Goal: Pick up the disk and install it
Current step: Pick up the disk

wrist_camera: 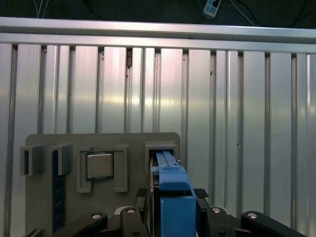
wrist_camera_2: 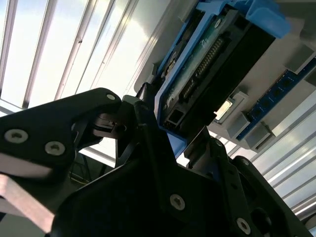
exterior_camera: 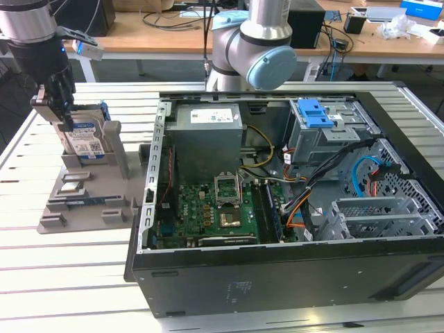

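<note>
At grey holder, gripper clamps disk edges (upright)

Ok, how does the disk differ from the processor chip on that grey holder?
The disk stands on edge in its slot, while the chip lies flat in a recess. The disk is clearly larger and edged with a blue frame; the chip is small, square and plain silver. The gripper is at the disk, not at the chip. Both sit in the same grey holder.
</note>
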